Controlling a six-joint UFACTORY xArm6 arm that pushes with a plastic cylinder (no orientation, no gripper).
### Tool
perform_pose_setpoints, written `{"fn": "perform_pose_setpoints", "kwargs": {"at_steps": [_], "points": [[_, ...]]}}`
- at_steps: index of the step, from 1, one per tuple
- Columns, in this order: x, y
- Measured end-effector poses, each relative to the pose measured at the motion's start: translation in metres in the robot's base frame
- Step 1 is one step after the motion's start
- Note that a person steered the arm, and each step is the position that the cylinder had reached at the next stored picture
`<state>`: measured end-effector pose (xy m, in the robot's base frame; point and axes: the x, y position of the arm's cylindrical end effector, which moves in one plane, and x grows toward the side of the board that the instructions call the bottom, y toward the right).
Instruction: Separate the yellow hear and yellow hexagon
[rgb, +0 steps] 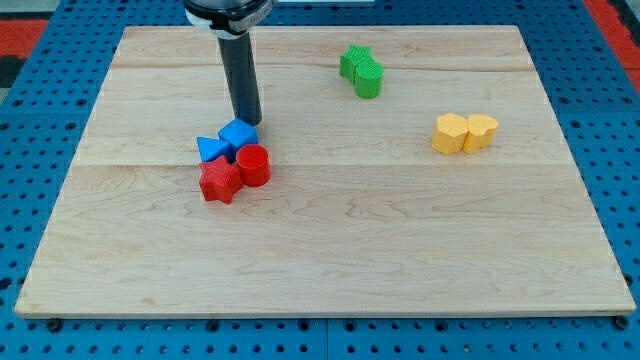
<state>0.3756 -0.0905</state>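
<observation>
We had no jaws, only a rod holding nothing; my tip (247, 121) stood left of centre, just above the blue cube (238, 134). The yellow hexagon (450, 133) and yellow heart (481, 131) touched at the right of the counter (330, 260). A push hitting their side instead of the seam could have moved both together.

My tip (247, 122) just above the blue cube (238, 135), well apart from the touching yellow hexagon (450, 133) and yellow heart (481, 131).

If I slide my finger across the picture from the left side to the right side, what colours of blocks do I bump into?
The red and blue bunch first: red star, blue triangle, blue cube and red cylinder, with my tip just above them → the two green blocks → yellow hexagon → yellow heart.
</observation>
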Motion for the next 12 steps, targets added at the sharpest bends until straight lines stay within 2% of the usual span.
{"fn": "perform_pose_setpoints", "kwargs": {"at_steps": [2,3,5,7,8,10,11,12], "points": [[0.003,0.019],[0.001,0.073],[0.06,0.104],[0.068,0.254],[0.062,0.31],[0.038,0.242],[0.015,0.228],[0.018,0.228]]}}
